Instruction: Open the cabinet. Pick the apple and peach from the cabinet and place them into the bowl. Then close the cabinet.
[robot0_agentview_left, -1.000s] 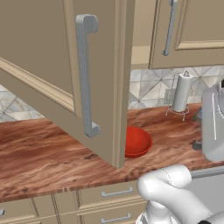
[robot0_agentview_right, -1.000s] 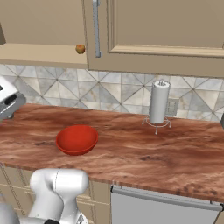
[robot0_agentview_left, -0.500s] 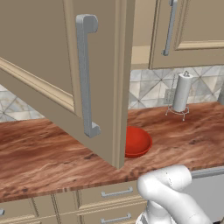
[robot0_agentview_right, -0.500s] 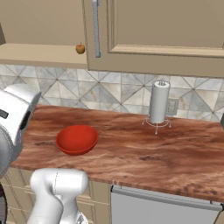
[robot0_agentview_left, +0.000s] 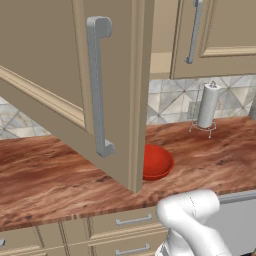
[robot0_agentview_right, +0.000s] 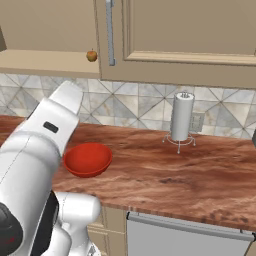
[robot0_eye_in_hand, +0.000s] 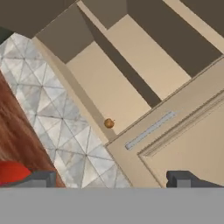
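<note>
The cabinet door hangs swung out over the desk, so the opening step looks done. My end effector is spread wide and holds nothing — it looks toward the bottom shelf. One small round fruit sits near the shelf's front edge; apple or peach, I cannot tell, and the second fruit isn't apparent. The red bowl waits on the desk below, with nothing in it. Both picks, both placements and the closing are left.
</note>
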